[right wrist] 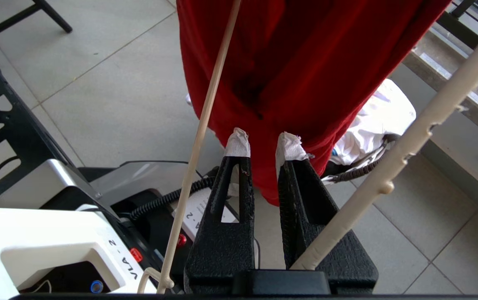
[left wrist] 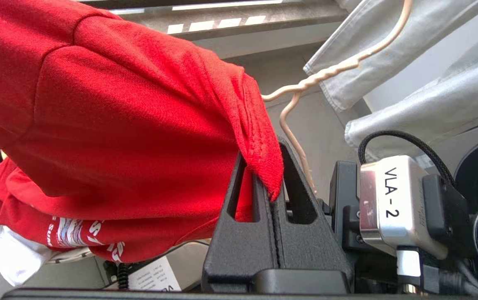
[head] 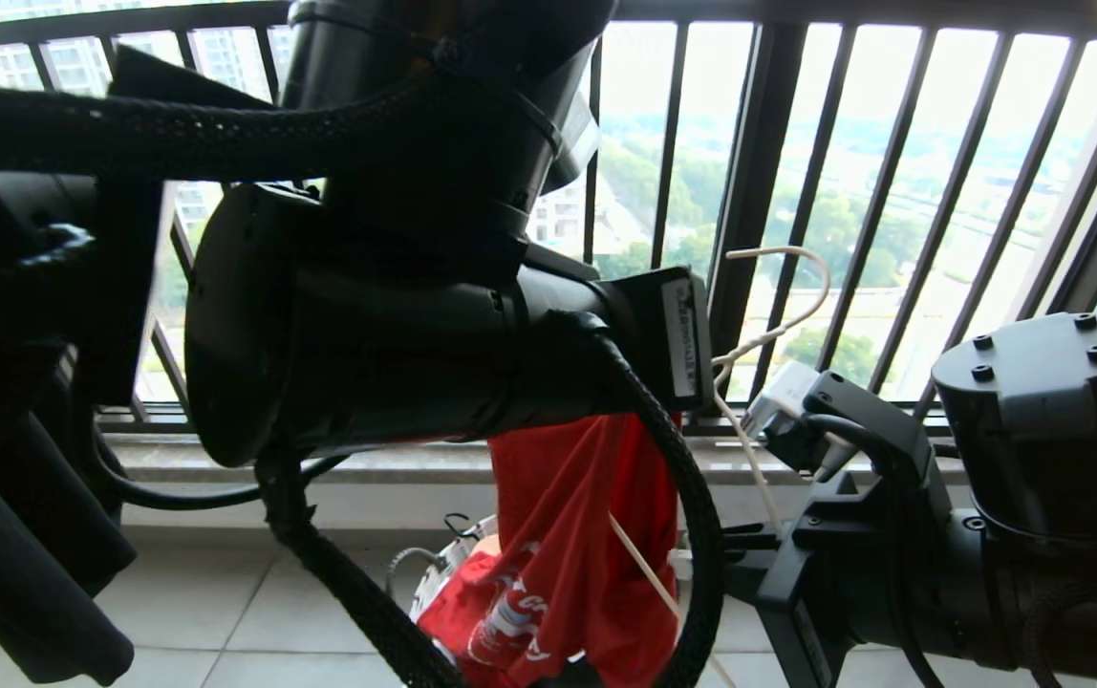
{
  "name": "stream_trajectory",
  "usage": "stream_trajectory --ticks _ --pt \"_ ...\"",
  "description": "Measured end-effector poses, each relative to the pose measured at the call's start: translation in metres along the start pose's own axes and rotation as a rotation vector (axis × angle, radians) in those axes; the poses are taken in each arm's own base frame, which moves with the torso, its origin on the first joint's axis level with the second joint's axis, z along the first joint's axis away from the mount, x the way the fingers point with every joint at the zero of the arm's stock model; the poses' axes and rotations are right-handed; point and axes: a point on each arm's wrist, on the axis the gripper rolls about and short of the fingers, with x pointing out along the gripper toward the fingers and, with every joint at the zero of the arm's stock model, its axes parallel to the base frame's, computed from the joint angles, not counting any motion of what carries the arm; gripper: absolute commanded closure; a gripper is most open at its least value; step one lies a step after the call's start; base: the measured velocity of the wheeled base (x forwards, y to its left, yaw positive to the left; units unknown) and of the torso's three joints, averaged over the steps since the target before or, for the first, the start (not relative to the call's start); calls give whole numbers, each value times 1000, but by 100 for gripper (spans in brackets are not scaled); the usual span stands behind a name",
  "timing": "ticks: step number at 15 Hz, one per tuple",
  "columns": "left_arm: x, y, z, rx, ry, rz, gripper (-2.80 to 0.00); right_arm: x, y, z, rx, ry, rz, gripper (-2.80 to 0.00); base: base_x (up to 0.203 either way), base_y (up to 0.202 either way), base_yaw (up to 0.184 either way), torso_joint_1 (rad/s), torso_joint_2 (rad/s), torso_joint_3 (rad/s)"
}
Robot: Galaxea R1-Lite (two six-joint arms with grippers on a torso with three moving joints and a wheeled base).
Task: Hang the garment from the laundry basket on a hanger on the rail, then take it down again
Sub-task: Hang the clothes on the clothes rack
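Observation:
The red garment (head: 577,535) hangs bunched above the laundry basket (head: 439,569), its lower part still draped into it. My left gripper (left wrist: 264,166) is shut on a hemmed edge of the garment (left wrist: 118,125); in the head view it is hidden behind the left arm. The white wire hanger (right wrist: 409,141) is held off the ground beside the garment (right wrist: 305,62), one arm running out from the root of my right gripper (right wrist: 264,146), whose taped fingertips stand slightly apart just short of the cloth. The hanger's hook (head: 783,263) is free in the air. The rail is out of view.
The black barred window railing (head: 759,191) and a stone sill (head: 415,463) stand close ahead. Pale grey curtains (left wrist: 409,104) hang beyond the left hand. White cloth (right wrist: 380,121) lies in the basket. My base (right wrist: 35,233) is below.

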Motion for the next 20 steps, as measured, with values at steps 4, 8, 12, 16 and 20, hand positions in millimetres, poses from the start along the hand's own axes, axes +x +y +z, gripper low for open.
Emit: stream_trajectory --ticks 4,8,12,16,20 --pt "-3 -4 -10 21 39 -37 0 0 0 0 0 -11 2 0 0 0 0 0 0 0" --pt "-12 -5 -14 25 91 -136 0 0 4 0 -7 -10 14 0 0 0 0 0 0 0" --pt "-13 -4 -13 46 27 -176 0 0 9 -1 -18 -6 32 0 0 0 0 0 0 0" --pt "-12 -2 -14 67 16 -173 0 -1 12 -2 -22 -8 47 0 0 0 0 0 0 0" --pt "-12 -1 -14 68 17 -173 0 -2 17 0 -6 -27 66 0 0 0 0 0 0 0"
